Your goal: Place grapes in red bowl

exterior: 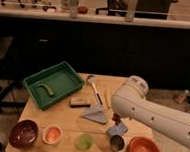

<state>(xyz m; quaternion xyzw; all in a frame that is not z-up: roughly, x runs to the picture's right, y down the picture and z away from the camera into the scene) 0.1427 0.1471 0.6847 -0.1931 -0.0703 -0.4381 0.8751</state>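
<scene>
Dark-red grapes (116,118) maybe in clamped tool (116,114) near cup (116,142).

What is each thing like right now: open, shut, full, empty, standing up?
tool: shut, under the white arm, holding the grapes
grapes: held in the tool, not in any bowl
red bowl: upright, empty
maroon bowl: upright, empty
small pale bowl: upright
green tray: flat, one green thing inside
metal cup: upright
green cup: upright
</scene>
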